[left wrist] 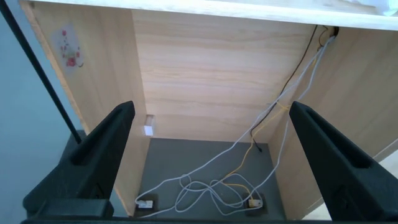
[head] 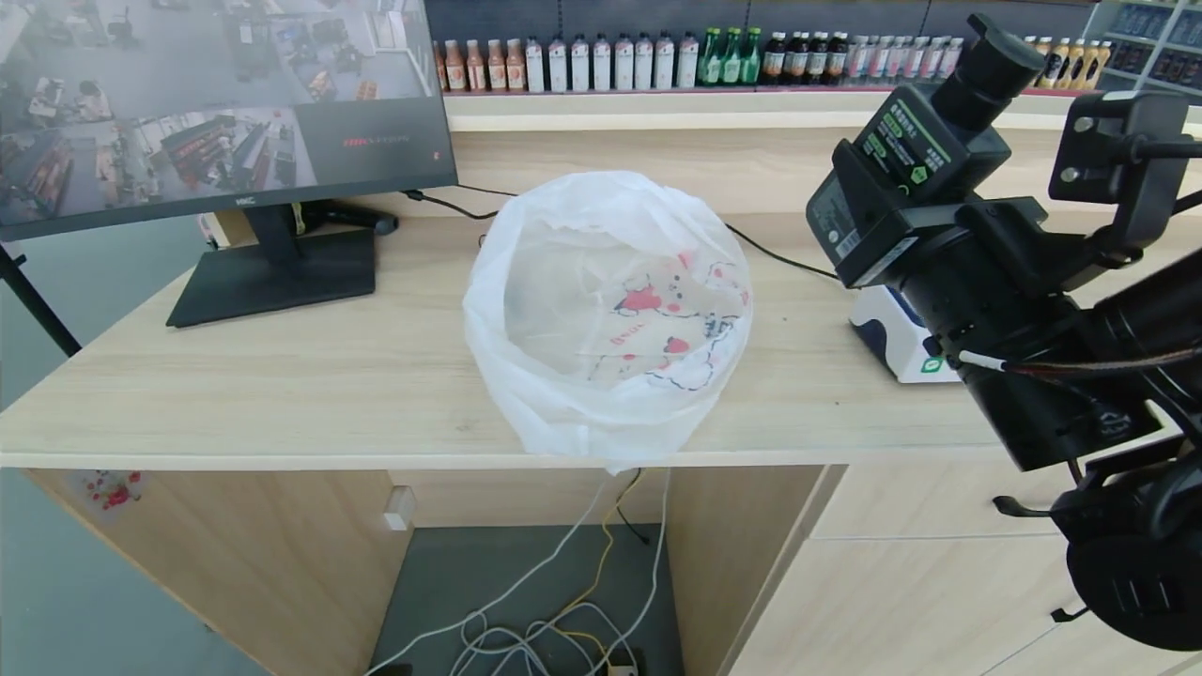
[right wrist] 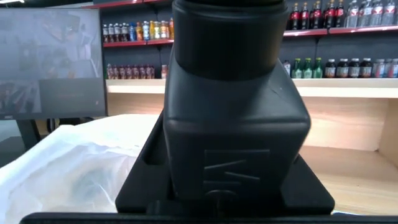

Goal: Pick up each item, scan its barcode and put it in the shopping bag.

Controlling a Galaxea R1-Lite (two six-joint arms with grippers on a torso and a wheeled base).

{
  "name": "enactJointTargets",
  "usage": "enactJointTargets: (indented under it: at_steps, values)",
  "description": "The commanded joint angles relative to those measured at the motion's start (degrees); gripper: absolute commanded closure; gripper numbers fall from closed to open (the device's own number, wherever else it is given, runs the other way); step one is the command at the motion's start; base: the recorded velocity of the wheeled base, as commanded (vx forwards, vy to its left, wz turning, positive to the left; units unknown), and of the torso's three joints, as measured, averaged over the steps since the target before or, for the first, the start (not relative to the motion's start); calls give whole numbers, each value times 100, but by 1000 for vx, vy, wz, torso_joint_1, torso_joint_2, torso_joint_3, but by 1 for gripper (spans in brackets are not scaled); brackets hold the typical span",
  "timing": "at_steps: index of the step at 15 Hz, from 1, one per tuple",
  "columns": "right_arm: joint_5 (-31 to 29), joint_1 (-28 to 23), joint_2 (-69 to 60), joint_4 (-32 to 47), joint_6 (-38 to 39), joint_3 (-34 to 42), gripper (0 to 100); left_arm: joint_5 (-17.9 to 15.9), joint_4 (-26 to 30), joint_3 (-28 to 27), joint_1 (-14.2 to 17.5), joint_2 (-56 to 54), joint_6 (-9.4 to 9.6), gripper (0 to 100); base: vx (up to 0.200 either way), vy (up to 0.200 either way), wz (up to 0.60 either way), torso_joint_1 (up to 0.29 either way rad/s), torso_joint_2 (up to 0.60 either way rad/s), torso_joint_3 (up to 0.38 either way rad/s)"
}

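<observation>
A white plastic shopping bag (head: pixel 608 310) stands open in the middle of the wooden counter (head: pixel 282 376), with a red and blue print on its inner side. To its right, above the counter, my right gripper (head: pixel 939 249) is shut on a black bottle (head: pixel 916 150) with a green label and a black cap. In the right wrist view the black bottle (right wrist: pixel 233 106) sits close between the fingers (right wrist: pixel 143 186), with the bag (right wrist: pixel 74 162) to the left of it. My left gripper (left wrist: pixel 211 155) is open below the counter's edge, holding nothing.
A white and blue scanner (head: pixel 897 343) sits on the counter under the held bottle. A monitor (head: pixel 207 103) stands at the back left. A shelf of bottles (head: pixel 714 58) runs behind. Cables (head: pixel 563 620) hang and coil under the counter.
</observation>
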Motion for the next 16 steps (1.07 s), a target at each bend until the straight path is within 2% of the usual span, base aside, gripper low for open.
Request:
enactJointTargets:
  at_steps: [1,11,16]
  values:
    - [1,4,0,-6,-4,9,100,0,0,0,-1,-2,13,0,0,200,0,2,12,7]
    - [1,39,9,-6,-57,167,100,0,0,0,-1,-2,13,0,0,0,0,0,0,0]
    - [10,373,-43,-6,-101,483,100,0,0,0,-1,-2,13,0,0,0,0,0,0,0]
